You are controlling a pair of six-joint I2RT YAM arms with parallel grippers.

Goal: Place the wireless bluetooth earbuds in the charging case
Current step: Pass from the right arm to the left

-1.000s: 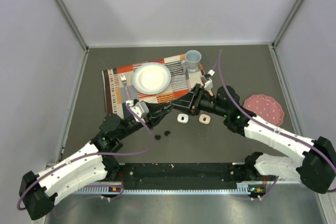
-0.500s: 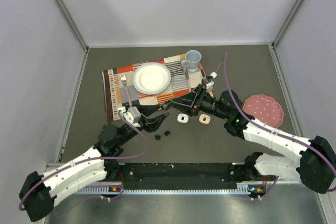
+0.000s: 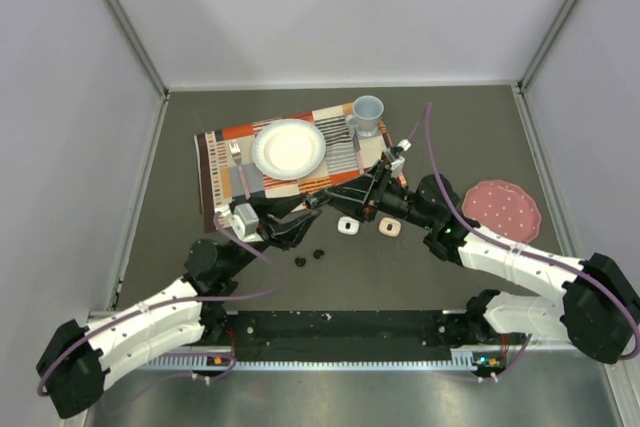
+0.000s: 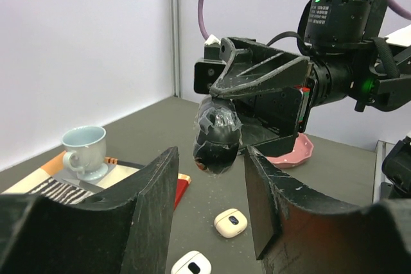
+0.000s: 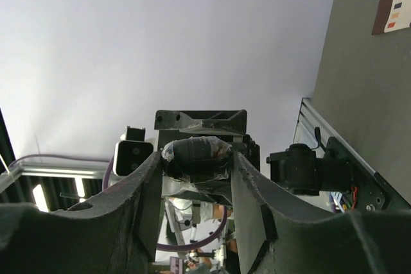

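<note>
Black and rounded, wrapped in crinkled clear film: charging case (image 4: 217, 136), pinched between the right jaws and held clear of the bench (image 3: 430, 127). Hangs over the near edge of the striped placemat (image 3: 215, 177) as seen from the top, a little left of two small white charging cases (image 3: 348, 225) lying side by side on the dark surface. Dark oval opening on top of each white case in the left wrist view.

Left jaws spread, pointing at the held case from the opposite side. Fingers (image 4: 151, 190) flanking it in the left wrist view, with a gap on either side, gripping nothing. Cannot tell from the top view whether the left fingertips touch the film.

Two black earbuds (image 3: 300, 261) loose on the bench, close together, nearer the arm bases than the white cases and just on the near side of the left jaws. Outside every case.

Farther back, white plate (image 3: 288, 147) and fork (image 3: 236, 154) on the placemat, pale blue cup (image 3: 367, 114) at its far right corner. Pink plate (image 3: 503, 209) well apart on the right, beyond the right arm (image 3: 520, 262).
</note>
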